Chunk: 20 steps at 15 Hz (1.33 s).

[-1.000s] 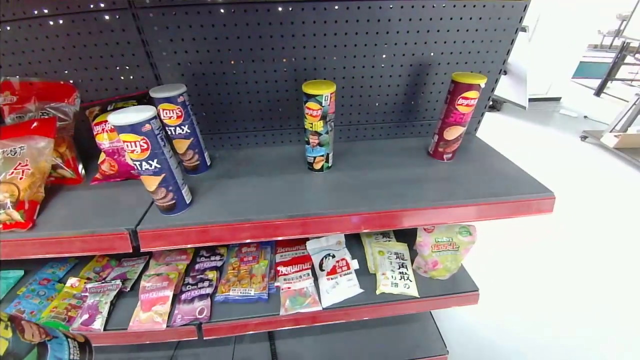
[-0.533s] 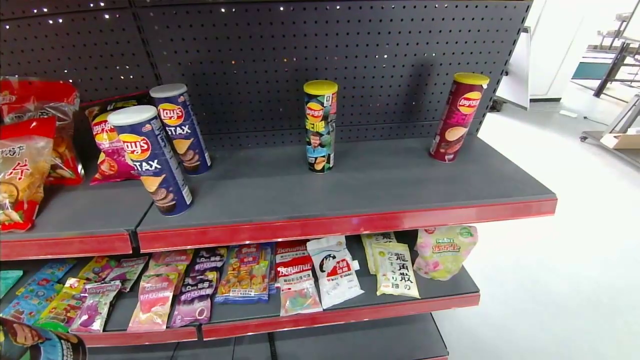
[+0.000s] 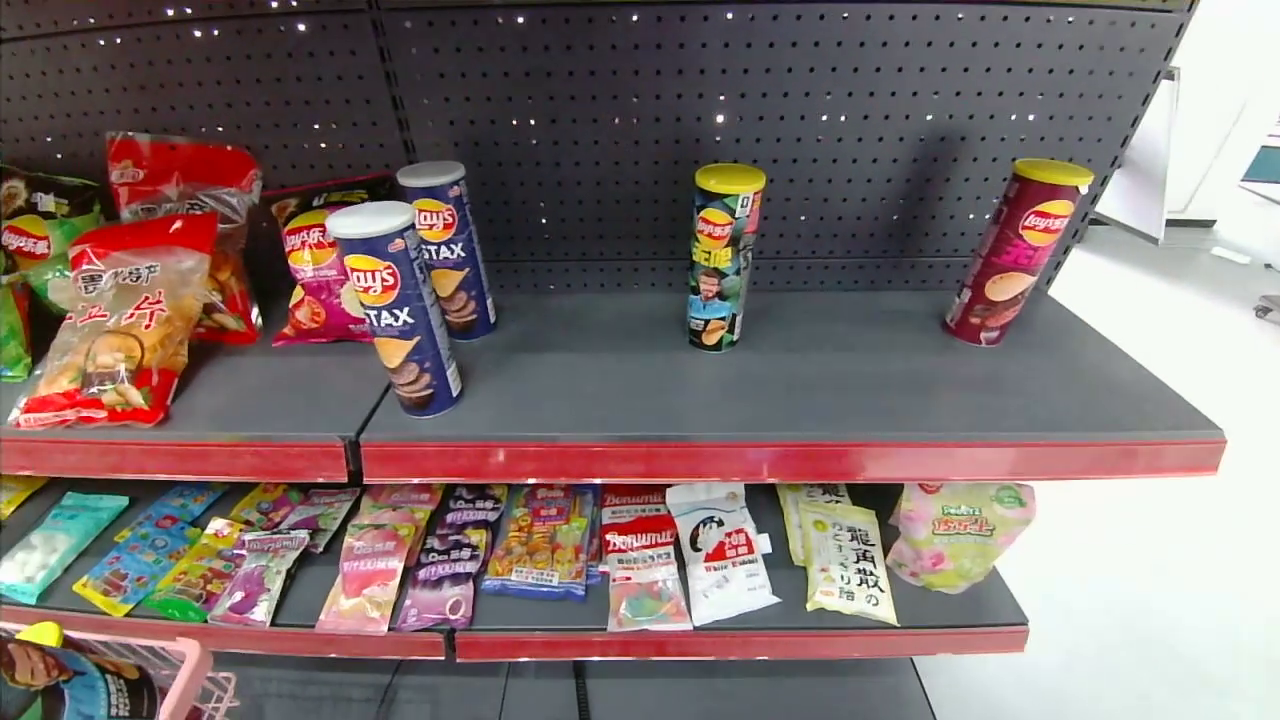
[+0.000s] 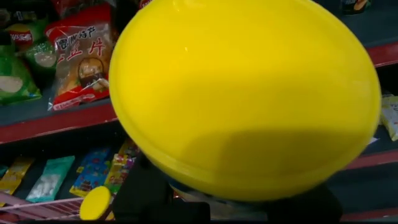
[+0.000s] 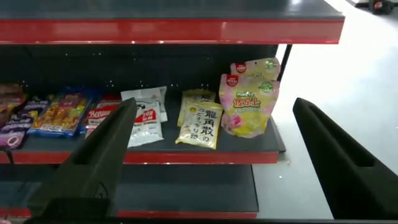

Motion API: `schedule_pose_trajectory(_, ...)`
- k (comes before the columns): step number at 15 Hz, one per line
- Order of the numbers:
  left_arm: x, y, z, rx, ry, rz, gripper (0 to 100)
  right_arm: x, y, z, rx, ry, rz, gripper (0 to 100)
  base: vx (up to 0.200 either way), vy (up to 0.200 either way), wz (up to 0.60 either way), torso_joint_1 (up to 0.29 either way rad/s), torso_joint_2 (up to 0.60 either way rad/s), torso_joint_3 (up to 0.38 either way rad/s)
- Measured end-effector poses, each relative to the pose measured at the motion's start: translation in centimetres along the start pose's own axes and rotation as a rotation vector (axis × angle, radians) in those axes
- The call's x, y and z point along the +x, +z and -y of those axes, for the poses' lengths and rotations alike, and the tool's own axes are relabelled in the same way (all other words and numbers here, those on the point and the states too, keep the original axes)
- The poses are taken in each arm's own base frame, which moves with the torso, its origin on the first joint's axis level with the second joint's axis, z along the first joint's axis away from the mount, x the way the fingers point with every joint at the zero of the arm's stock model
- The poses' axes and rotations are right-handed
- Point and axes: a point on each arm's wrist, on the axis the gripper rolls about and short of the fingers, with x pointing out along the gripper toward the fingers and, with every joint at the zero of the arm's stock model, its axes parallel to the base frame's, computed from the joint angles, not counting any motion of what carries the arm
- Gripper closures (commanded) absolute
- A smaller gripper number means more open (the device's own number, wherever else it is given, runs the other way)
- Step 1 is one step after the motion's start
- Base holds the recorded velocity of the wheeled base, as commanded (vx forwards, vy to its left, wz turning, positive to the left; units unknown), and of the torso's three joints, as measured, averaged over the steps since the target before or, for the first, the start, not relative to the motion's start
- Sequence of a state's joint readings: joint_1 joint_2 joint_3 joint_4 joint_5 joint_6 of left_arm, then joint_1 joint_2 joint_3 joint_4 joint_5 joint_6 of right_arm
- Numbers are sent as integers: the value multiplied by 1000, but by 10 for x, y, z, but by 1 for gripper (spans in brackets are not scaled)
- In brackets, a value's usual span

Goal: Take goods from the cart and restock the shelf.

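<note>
A chip can with a yellow lid (image 4: 245, 93) sits right in front of the left wrist camera, and my left gripper is shut on it, with dark finger parts (image 4: 146, 196) under the lid. This printed can (image 3: 70, 682) is in front of the pink cart (image 3: 190, 665) at the lower left of the head view. On the upper shelf (image 3: 790, 395) stand two blue cans (image 3: 400, 305), a green can (image 3: 722, 257) and a maroon can (image 3: 1012, 252). My right gripper (image 5: 217, 162) is open and holds nothing, facing the lower shelf (image 5: 205, 155).
Snack bags (image 3: 130, 300) crowd the upper shelf's left end. Candy packets (image 3: 540, 545) line the lower shelf. Bare shelf lies between the green and maroon cans. A second yellow lid (image 4: 94, 202) shows in the cart. White floor (image 3: 1150, 600) opens to the right.
The head camera has moved, so the whole shelf sits further right in the picture. The pink cart's rim has come into view at the lower left. The shelf goods have not moved.
</note>
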<state>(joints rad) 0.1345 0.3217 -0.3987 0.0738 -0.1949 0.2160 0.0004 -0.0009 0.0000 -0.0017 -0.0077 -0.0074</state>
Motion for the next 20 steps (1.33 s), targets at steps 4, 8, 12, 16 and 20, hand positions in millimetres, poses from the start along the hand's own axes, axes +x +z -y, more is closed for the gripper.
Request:
schedule_pose_trajectory(4,1,1,0,18,4,-13,100,0,0,0,-1,1,0,0,200,0,0,-5,0,0)
schedule_pose_trajectory(8,1,-1,0,28,-3,-16,100,0,0,0,0,2,1,0,100,0,0,7,1,2)
schedule_pose_trajectory(12,-6,-6,3,33,-30,-11,100,0,0,0,-1,3,0,0,0,0,0,0,0,0)
schedule_pose_trajectory(16,-12,-10,5,-9,-65,-1,100,0,0,0,-11,18,2,0,0,0,0,0,0,0)
schedule_pose_trajectory(20,-7,-3,5,-131,-135,-9,100,-5,39,-2,18,118,67,0,0,0,0,0,0,0)
